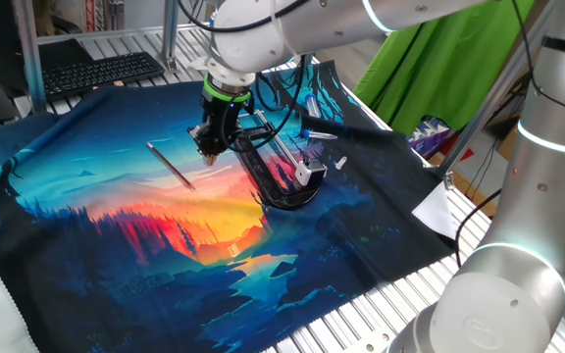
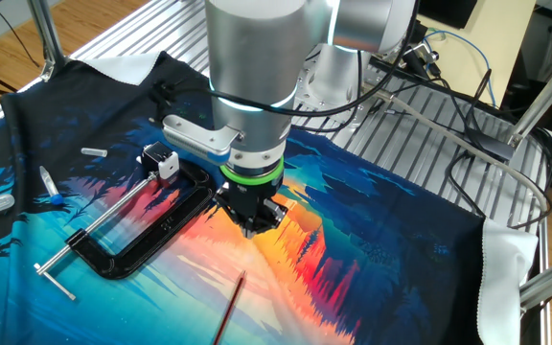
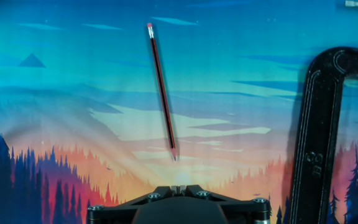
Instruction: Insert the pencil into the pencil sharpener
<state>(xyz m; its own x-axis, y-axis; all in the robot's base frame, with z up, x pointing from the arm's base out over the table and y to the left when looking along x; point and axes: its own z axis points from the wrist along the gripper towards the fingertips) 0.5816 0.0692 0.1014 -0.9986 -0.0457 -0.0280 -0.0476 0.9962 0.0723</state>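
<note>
The pencil (image 1: pixel 171 166) (image 2: pixel 230 309) (image 3: pixel 162 93), thin and dark reddish-brown, lies flat on the printed cloth. In the hand view its point faces the gripper and its eraser end points away. My gripper (image 1: pixel 208 154) (image 2: pixel 253 228) (image 3: pixel 178 186) hovers a little above the cloth, just short of the pencil's tip, shut with nothing between its fingers. The pencil sharpener (image 1: pixel 303 175) (image 2: pixel 165 160), a small white block, sits in the mouth of the black C-shaped clamp (image 1: pixel 282 191) (image 2: pixel 151 230) (image 3: pixel 316 124), to the side of the gripper.
The clamp's silver threaded rod (image 2: pixel 94 228) sticks out toward the cloth's edge. Small pens and caps (image 2: pixel 51 187) (image 2: pixel 94 151) lie beyond the clamp. A keyboard (image 1: pixel 101 71) sits behind the cloth, and green fabric (image 1: pixel 430 59) hangs at the back.
</note>
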